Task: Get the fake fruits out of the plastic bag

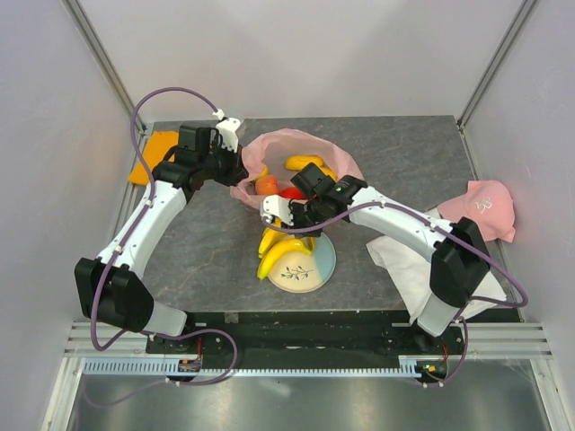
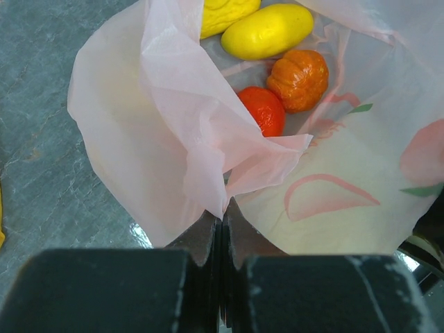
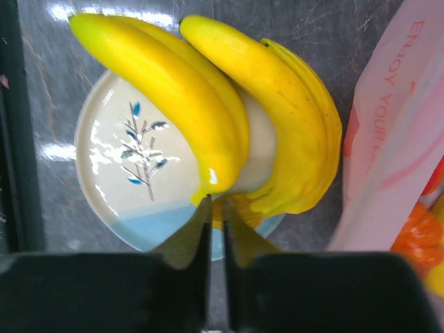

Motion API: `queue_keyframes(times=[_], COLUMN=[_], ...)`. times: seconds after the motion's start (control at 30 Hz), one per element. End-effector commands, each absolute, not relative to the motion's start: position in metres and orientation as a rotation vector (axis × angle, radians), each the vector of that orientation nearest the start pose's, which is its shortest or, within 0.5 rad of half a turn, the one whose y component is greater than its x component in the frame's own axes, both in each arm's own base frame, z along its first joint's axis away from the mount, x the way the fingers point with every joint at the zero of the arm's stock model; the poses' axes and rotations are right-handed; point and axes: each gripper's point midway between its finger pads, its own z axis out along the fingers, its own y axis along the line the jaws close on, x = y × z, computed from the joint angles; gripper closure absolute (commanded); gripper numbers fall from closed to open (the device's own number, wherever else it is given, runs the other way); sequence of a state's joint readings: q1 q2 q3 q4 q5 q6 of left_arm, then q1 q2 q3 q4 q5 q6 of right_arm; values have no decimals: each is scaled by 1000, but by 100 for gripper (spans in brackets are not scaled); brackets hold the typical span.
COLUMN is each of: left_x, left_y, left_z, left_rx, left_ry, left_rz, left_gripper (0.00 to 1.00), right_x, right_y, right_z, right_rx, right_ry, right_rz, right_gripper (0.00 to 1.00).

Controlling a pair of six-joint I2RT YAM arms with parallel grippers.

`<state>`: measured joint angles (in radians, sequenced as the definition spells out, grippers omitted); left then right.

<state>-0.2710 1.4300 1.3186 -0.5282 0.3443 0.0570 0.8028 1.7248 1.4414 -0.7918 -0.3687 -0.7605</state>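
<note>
Banana bunch (image 3: 208, 118) over the plate (image 3: 111, 173)
Left fingers (image 2: 201, 239) pinch the plastic bag (image 2: 166, 139) rim; right fingers (image 3: 186, 239) clamp the bunch's stem.

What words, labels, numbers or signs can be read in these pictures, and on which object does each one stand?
"ENJOY YOUR": printed in red on the plastic bag, seen in the right wrist view. What follows cannot be read.
Pink cap: it carries a small white mark, too small to read.
Plate: only a drawing of a plant, no words.
Banana bunch: no label or text visible.
</note>
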Motion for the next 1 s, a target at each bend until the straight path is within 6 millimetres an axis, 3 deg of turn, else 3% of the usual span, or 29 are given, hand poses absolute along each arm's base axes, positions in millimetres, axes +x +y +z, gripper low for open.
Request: queue_keyframes(times=[0.0,0.3,0.6,0.8,0.97], left_x=[371,365,364,365,365], left_y=[-169,-164,-158,-158,-161], left_z=[259,257,254,252,252], left_rx=[564,568,569,570,572], left_ry=[2054,2056,2067,2070,2069], left_rz=[-525,-504,-482,-485,-501], left_gripper=[98,98,98,98,98], right_x=[233,238,284,298,295], right_y=[325,321,332,329,330], right_z=[131,86,78,76,78], right_rx=[-1899,-1902,-1627,-1591,-1585], right_ry=[1771,1853,1919,1932,1933], right_rz=[571,525,349,265,287], right_gripper=[97,100,100,100,100])
